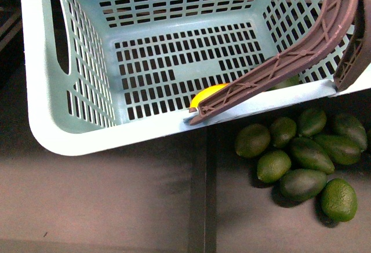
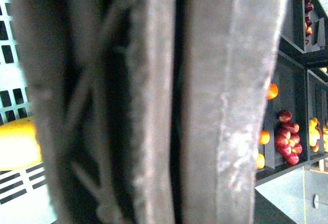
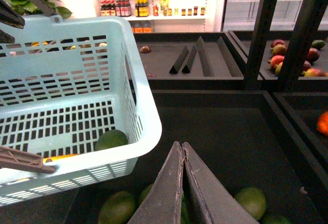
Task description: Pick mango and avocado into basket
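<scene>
The light teal basket (image 1: 87, 140) fills the upper part of the front view, its brown handles (image 1: 301, 47) folded across the right side. The yellow mango (image 1: 207, 95) lies on the basket floor, half hidden behind a handle, and also shows in the left wrist view (image 2: 18, 144). A dark green avocado (image 3: 111, 139) rests inside the basket by its near wall. My left gripper is shut on the basket; a handle (image 2: 205, 106) fills its wrist view and hides the fingers. My right gripper (image 3: 182, 149) hangs shut and empty just outside the basket, over loose avocados.
Several loose green avocados (image 1: 301, 154) lie in a dark bin below and right of the basket. A black divider (image 1: 202, 189) splits the shelf. Red and orange fruits (image 2: 287, 137) fill neighbouring bins, and black uprights (image 3: 261, 29) stand behind the shelf.
</scene>
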Motion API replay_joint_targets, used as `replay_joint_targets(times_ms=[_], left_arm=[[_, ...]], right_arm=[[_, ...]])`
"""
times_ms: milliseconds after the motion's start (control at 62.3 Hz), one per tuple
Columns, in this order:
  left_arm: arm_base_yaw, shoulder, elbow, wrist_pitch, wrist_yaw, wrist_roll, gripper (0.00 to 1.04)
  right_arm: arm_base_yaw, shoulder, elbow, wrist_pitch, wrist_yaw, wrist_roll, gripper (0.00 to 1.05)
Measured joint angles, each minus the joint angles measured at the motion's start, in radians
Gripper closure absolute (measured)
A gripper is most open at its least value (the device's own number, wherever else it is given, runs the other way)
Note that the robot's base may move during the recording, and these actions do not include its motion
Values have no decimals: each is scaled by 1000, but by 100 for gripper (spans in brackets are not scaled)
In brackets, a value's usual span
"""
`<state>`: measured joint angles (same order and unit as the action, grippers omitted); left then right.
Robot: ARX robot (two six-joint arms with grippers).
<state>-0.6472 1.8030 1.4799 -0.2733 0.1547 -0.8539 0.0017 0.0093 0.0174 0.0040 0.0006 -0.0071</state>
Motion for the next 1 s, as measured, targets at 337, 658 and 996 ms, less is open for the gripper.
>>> replay_joint_targets(times_ms=[337,658,996], left_arm=[[0,0,0,0,0,0,78],[0,0,0,0,0,0,78],[0,0,0,0,0,0,78]], right_arm=[[0,-3,0,-2,0,0,103],[0,-3,0,-2,0,0,103],[0,-3,0,-2,0,0,103]])
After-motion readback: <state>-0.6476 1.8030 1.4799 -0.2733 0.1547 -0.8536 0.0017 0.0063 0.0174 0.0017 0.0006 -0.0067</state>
